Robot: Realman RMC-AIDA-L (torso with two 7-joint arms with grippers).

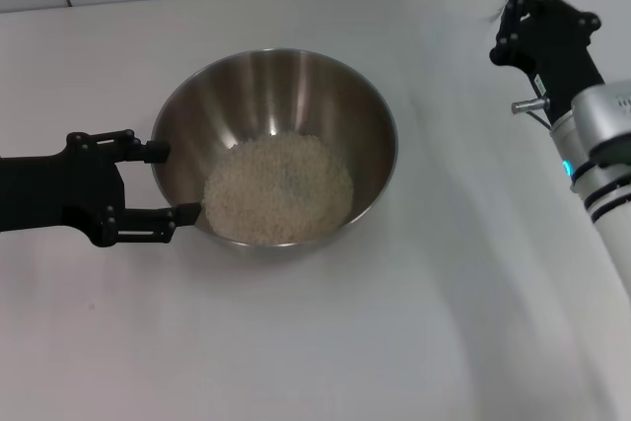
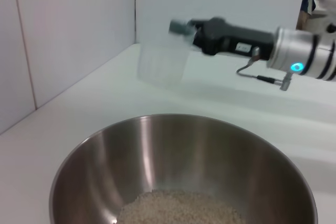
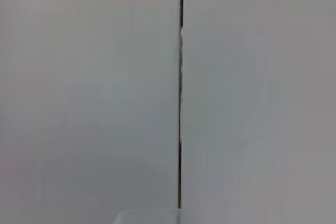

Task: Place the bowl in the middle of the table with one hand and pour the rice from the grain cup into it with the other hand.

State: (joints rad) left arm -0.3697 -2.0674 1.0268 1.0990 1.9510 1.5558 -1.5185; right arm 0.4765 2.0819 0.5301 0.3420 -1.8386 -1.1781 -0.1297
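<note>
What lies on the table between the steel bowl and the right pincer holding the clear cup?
Nothing: in the head view, only bare white table separates the bowl from the right pincer. The left wrist view shows the cup held beyond the bowl's rim.

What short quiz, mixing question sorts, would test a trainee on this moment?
1. True or false: the off-white rice lies inside the large round stainless-steel bowl.
2. The small transparent plastic grain cup is: A) standing alone on the plain white table, away from both grippers; B) at the tip of the black right gripper; C) inside the bowl.
3. Fill in: by the robot's own sides, the black left gripper sits at the bowl's ___ rim.

Key: 1 true; 2 B; 3 left.
</note>
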